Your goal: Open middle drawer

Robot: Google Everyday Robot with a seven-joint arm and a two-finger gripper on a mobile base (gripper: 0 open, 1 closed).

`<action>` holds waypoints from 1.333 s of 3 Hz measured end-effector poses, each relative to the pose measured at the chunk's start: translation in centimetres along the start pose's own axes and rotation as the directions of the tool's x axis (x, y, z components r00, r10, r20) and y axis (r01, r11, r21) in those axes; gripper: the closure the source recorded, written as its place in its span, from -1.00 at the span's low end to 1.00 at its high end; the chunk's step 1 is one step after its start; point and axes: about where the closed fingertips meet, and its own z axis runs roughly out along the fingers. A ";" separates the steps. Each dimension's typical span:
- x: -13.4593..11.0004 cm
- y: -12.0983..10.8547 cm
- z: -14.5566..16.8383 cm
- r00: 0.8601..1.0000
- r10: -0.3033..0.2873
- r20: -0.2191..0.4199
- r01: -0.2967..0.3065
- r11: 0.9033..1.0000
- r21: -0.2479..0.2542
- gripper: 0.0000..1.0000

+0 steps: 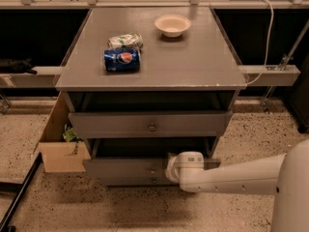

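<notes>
Reaching claw [169, 168]: low at the bench's front, right of centre, against the face of the middle drawer [120, 168]. Only its white round housing shows, so I cannot tell whether it is apart, together or clamped.
White arm [236, 178]: stretches level from the right of the view, just above the floor, and ends at the claw.
Task's middle drawer: grey flat front, second of three down the bench's front. It stands forward of the frame with a dark gap above it.
Small knob [152, 169]: round metal, at the middle of that front, just left of the claw.
Grey top drawer [106, 124]: the widest front, also forward of the bench's front edge, with its own knob at centre.
Grey bottom drawer [130, 181]: only a narrow strip shows beneath the middle drawer.
Flat bench [203, 62]: grey top, carrying three things.
Blue can [121, 60]: on its side, near the left edge.
Crumpled packet [125, 40]: just behind the can, towards the far edge.
Pale bowl [172, 25]: upright, near the far edge, right of centre.
Open cardboard box [60, 151]: on the floor against the bench's left side, with something green inside.
Speckled floor [120, 207]: under everything.
</notes>
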 end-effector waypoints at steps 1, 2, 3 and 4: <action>-0.5 -0.7 -0.1 1.000 -0.025 0.010 0.025 1.000 -0.007 1.00; -2.6 -1.3 -0.1 0.992 -0.117 0.053 0.119 0.992 -0.045 1.00; -2.4 -1.4 -0.2 0.992 -0.117 0.053 0.119 0.992 -0.045 0.65; -2.4 -1.4 -0.2 0.992 -0.117 0.053 0.119 0.992 -0.045 0.17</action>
